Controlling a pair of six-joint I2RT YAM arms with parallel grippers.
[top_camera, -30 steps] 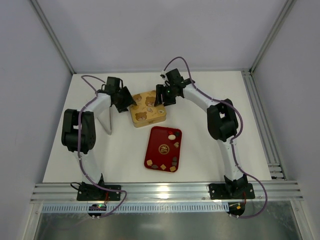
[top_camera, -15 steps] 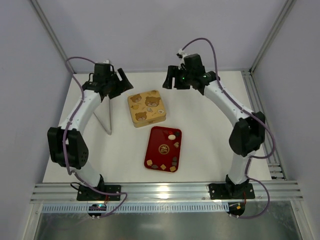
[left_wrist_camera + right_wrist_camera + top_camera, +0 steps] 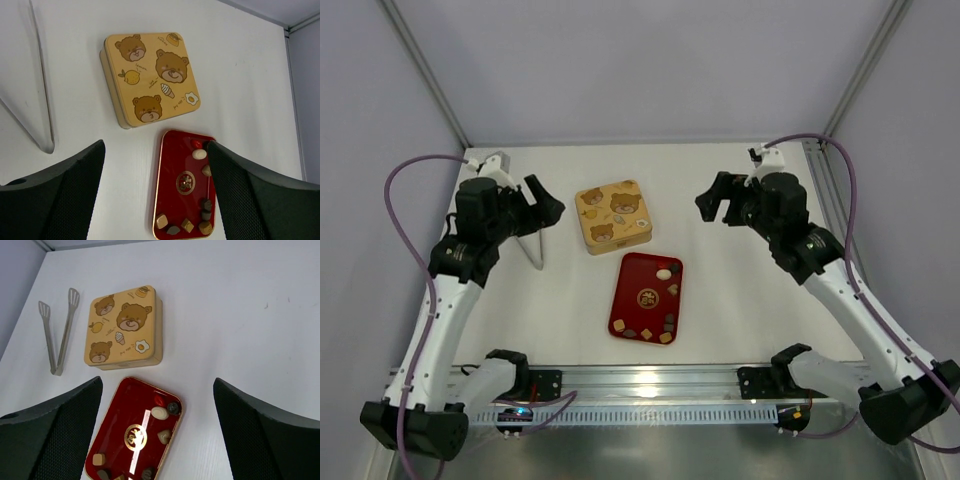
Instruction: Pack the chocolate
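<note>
your left claw and right claw both wide, empty, hovering at frame sides. chocolate sits in red tray, centre frame. bear tin above it, lid on. step in hand, likely: drawing back from closed tin. next you bring both arms back to rest, tin stays closed.

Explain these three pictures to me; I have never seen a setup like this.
Two robot arms, bolted at the near edge of a table, each end in a two-finger gripper. The top view looks down from above and behind them. The other two views come from cameras on the wrists; the dark shapes in their lower corners are that gripper's own fingers. On the table lie a closed yellow bear tin, a red tray with small chocolates in it, and metal tongs left of the tin. The left gripper and right gripper both stand open above the table and hold nothing.
</note>
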